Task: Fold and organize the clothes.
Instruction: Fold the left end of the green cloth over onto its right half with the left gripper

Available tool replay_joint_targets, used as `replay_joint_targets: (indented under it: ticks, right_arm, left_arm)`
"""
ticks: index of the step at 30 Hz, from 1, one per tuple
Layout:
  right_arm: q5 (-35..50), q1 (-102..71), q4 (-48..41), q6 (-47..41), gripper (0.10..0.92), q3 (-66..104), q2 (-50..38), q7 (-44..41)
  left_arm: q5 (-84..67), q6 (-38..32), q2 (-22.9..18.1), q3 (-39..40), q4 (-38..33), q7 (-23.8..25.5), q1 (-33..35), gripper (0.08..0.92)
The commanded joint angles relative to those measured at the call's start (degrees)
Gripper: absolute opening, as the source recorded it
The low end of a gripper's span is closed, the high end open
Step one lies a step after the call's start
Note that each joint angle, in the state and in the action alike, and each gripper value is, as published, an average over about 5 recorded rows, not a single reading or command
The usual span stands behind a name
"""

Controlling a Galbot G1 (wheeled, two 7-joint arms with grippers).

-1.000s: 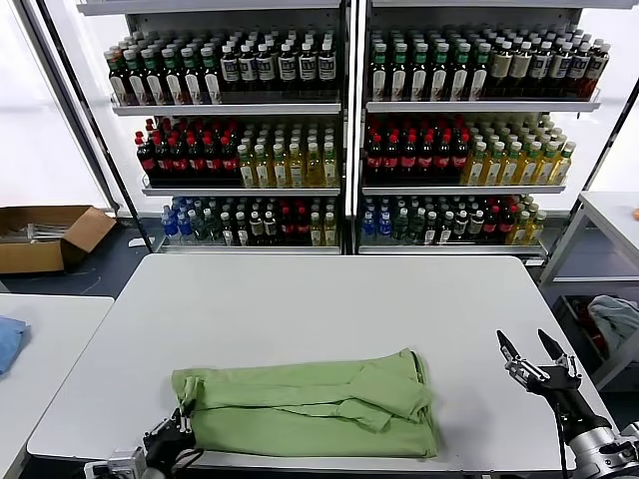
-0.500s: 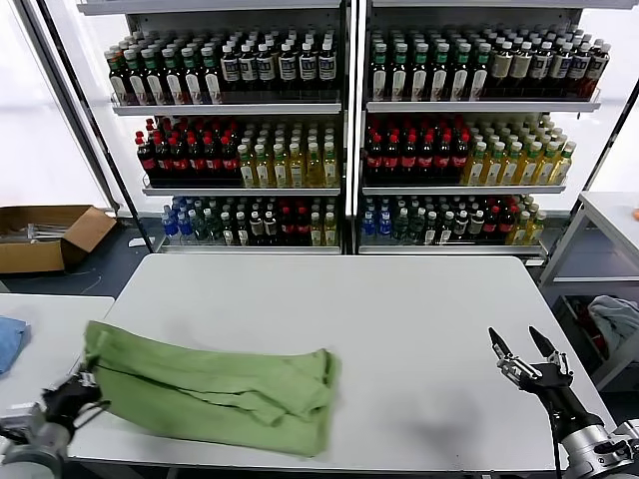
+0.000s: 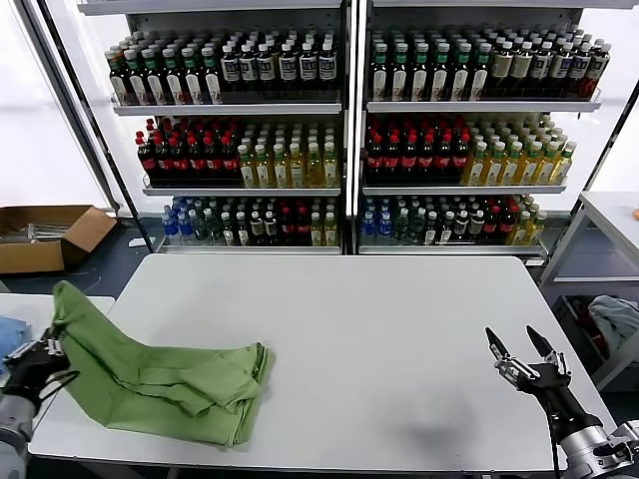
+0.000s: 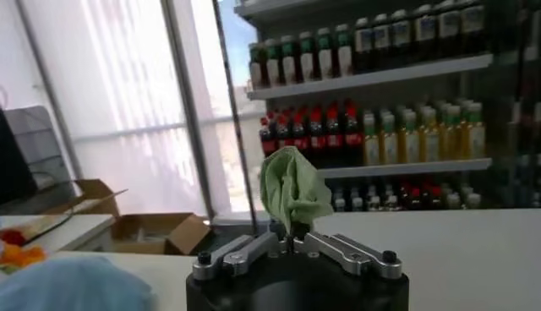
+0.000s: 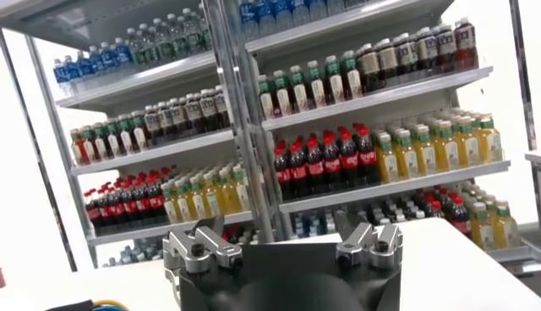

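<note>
A blue cloth (image 3: 12, 333) is seen on the side table (image 3: 40, 311) at the far left. Just beside it, the left gripper (image 3: 40, 351) is clamped on a bunched corner of the green shirt (image 3: 160, 379), which is lifted at that end. The rest of the shirt is draped across the near left edge of the white table (image 3: 359, 339). At the near right corner, the right gripper (image 3: 519, 349) is held above the table with its fingers spread apart.
</note>
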Motion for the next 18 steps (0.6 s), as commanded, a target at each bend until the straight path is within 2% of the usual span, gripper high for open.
replay_joint_targets:
  ticks: [1, 6, 12, 15, 18]
  right_arm:
    - [-0.2, -0.4, -0.1, 0.0, 0.823, 0.1, -0.1, -0.1]
    - [-0.2, -0.4, -0.5, 0.0, 0.823, 0.3, -0.4, -0.2]
    - [-0.6, -0.5, -0.8, -0.1, 0.823, -0.1, -0.4, -0.5]
    - [-0.6, -0.4, -0.8, -0.1, 0.823, 0.0, -0.6, -0.5]
    - [-0.4, -0.4, -0.6, -0.3, 0.823, 0.0, -0.6, -0.5]
  left_arm:
    - [11.7, -2.7, -11.0, 24.9, -8.1, -0.9, -0.1, 0.088]
    - [10.1, -0.6, -11.7, 34.0, -2.4, -2.5, -1.4, 0.088]
    - [7.3, 1.5, -12.8, 41.2, 3.3, -5.2, -4.1, 0.088]
    - [8.5, 3.2, -13.0, 43.4, 4.1, -6.3, -4.3, 0.089]
    - [8.4, 5.8, -13.3, 44.8, 0.9, -10.3, -3.5, 0.115]
